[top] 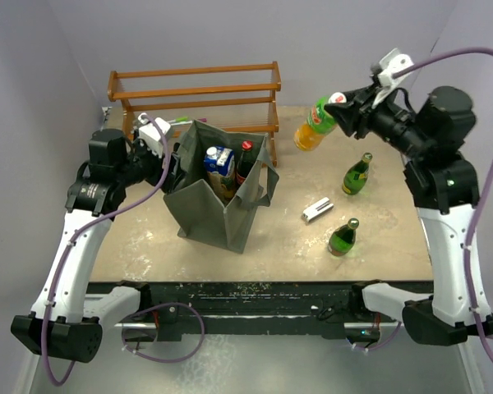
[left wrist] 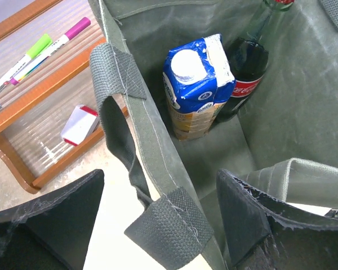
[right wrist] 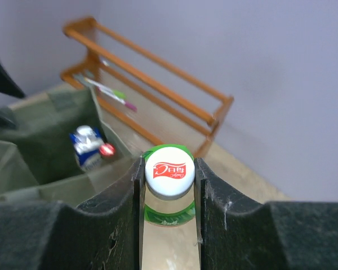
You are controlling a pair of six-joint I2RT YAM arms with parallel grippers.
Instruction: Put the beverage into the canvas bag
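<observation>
Between grey walls [top: 66, 49], tan tabletop [top: 271, 238], wooden rack [top: 194, 86] behind canvas bag [top: 209, 217]

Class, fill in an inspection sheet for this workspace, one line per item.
Surface: beige table, worn.
Job's things: canvas bag upright, holding a carton and a cola bottle; orange bottle held in the air.
Clutter: green bottle, second green bottle, small white object.
Grippers: right gripper jaws shut on the orange bottle's cap; left gripper jaws open astride the bag's rim.
Cables: purple cable along each arm.
Surroundings: wooden rack with markers; grey walls.
</observation>
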